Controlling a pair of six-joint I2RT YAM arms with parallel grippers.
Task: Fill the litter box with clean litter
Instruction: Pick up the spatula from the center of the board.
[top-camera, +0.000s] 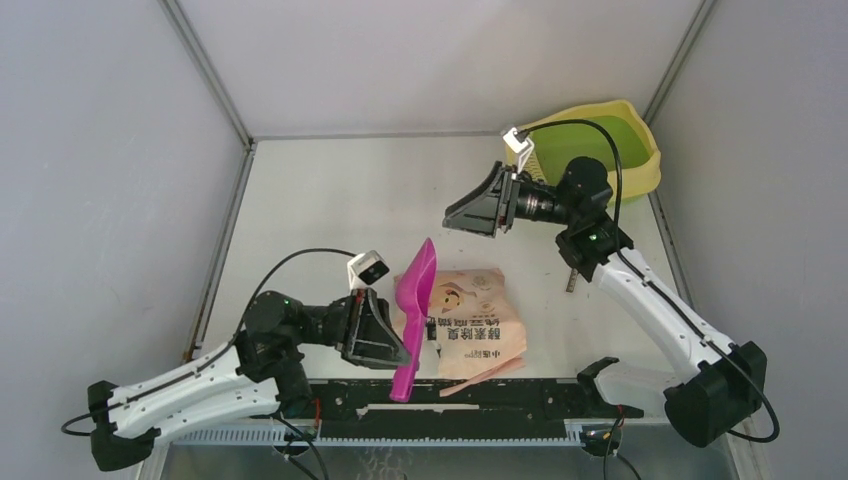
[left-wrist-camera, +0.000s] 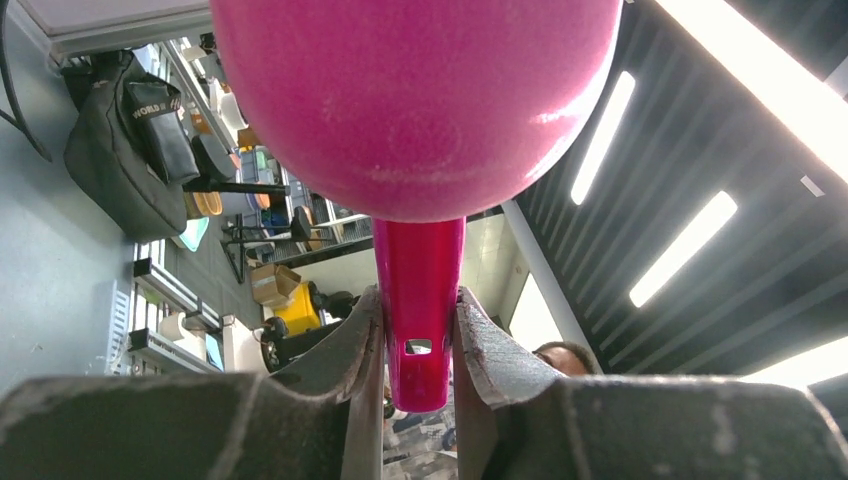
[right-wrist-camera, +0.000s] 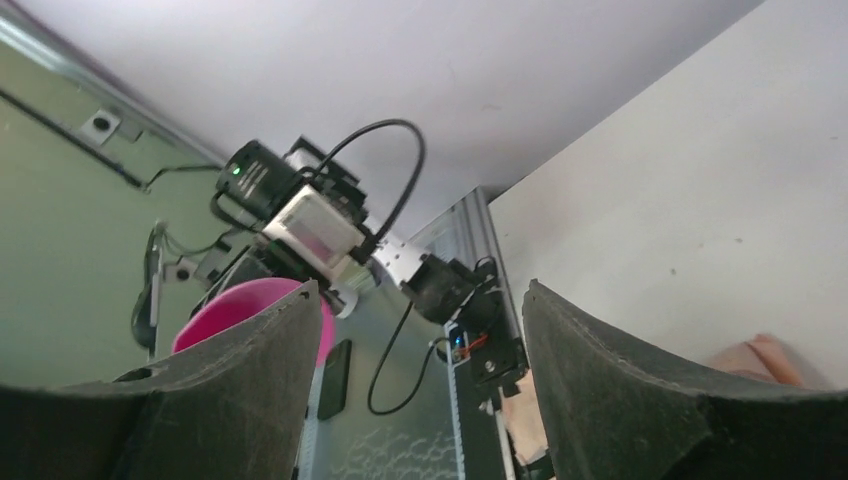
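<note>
A: First entry, far left?
B: One left gripper (top-camera: 392, 338), clamped on the handle of the scoop (top-camera: 417, 292), well back from the bowl. Load in the bowl: cannot tell, since seen only edge-on and from beneath.
A: Hazard?
B: Narrow grip, long lever. Likely swivel between the jaws under a full bowl, with litter lost onto the table (top-camera: 320, 200).
A: Next along?
B: One printed bag (top-camera: 470, 325), flat on the table, just beside and partly under the scoop. Mouth open or sealed: cannot tell.
A: Hazard?
B: Sliding or crumpling under a dig from the scoop, nothing pinning it down. Spill from the mouth if lifted by the wrong end.
A: Further right?
B: One right gripper (top-camera: 468, 213), jaws spread wide, nothing between them, raised above the table beyond the bag.
A: Hazard?
B: Arm moving across the straight path from bag to box. Possible knock against the scoop in transit, enough to shake out a load.
A: Last entry?
B: One litter box (top-camera: 643, 140), far right corner, behind the right arm and partly hidden by it. No litter visible in the green basin.
A: Hazard?
B: Well apart from the bag; long carry, more chance of dribble. Rim close to the walls, awkward for tipping the scoop cleanly inside.
</note>
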